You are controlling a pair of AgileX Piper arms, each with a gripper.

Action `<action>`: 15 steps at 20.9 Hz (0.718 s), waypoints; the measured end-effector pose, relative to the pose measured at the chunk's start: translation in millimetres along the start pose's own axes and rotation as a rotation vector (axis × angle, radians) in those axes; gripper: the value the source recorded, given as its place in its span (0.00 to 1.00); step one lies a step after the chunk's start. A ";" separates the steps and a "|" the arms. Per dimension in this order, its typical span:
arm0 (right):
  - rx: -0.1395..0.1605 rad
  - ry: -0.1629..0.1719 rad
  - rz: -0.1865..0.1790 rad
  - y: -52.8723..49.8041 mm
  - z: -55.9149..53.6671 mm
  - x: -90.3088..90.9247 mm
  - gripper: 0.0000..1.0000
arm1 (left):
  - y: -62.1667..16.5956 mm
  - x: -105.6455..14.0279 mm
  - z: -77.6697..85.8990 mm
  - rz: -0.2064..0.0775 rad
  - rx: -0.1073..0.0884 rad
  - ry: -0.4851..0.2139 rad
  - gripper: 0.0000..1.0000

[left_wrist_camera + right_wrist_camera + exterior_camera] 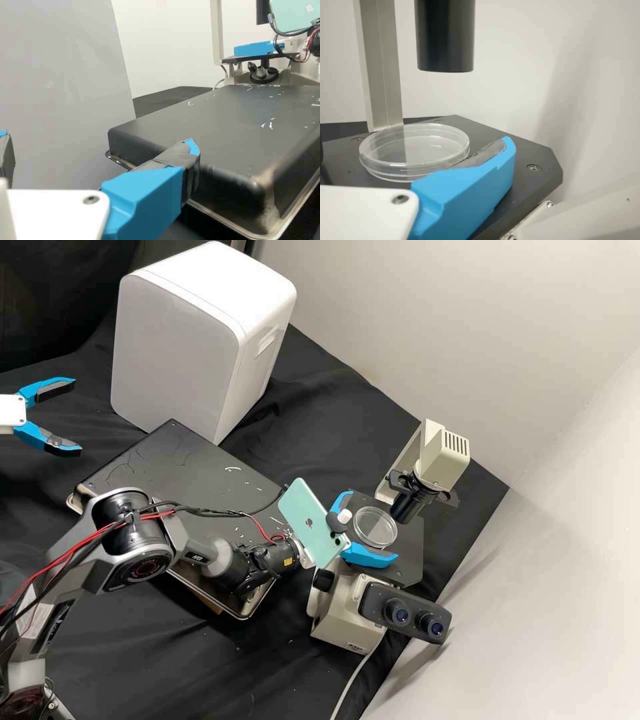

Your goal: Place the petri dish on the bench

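Clear plastic, the petri dish [377, 524] sits on the microscope stage [408, 555] at the right, between the spread fingers of the right claw [368, 528], not yet clamped. The left claw [72, 415], also spread, hangs well apart, far left over the table [320, 413].

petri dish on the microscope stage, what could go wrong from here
The clear round petri dish has a low, smooth wall, so the open right gripper straddling it may slip off or tip it. Lifted straight up, it could strike the black cylindrical lens tube hanging above it.
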 end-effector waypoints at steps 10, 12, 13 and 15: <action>0.013 0.040 -0.093 -2.3 -7.1 18.3 1.00 | -1.6 1.2 -0.1 -0.009 0.001 0.001 1.00; 0.011 0.040 -0.094 -2.4 -7.1 18.4 1.00 | -1.6 1.2 -0.1 -0.009 0.001 0.001 1.00; 0.013 0.040 -0.094 -2.4 -7.1 18.4 1.00 | -1.6 1.2 -0.1 -0.009 0.001 0.001 1.00; 0.022 0.039 -0.096 -2.9 -6.7 18.5 1.00 | -1.6 1.2 -0.1 -0.009 0.001 0.001 1.00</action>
